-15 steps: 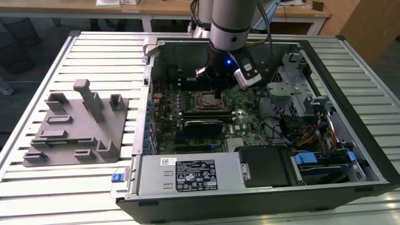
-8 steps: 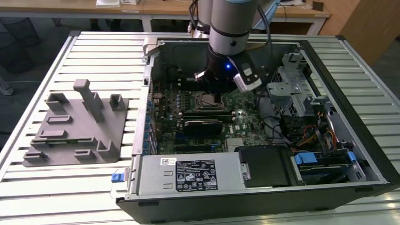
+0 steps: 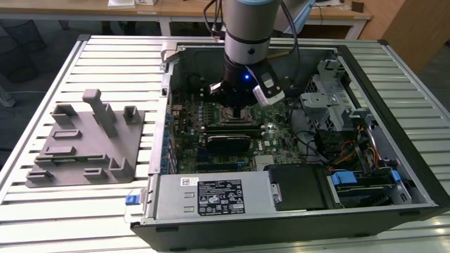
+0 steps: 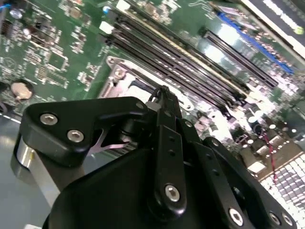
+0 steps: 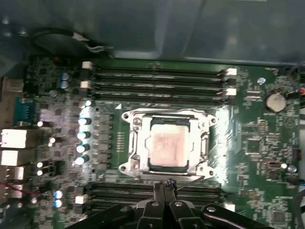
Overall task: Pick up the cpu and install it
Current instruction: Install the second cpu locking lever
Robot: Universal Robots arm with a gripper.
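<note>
We see the small square silver-topped cpu [image 5: 167, 149] seated in its metal-framed socket [image 5: 131, 143] at frame centre, our black tool [image 5: 166, 187] pinched shut, empty, just beside it.

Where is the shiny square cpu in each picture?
Exterior view: hidden under the gripper, on the green motherboard.
First wrist view: the cpu sits in its metal socket frame.
Second wrist view: mostly hidden behind the gripper.
Shared landmark: the long black memory slots.
</note>
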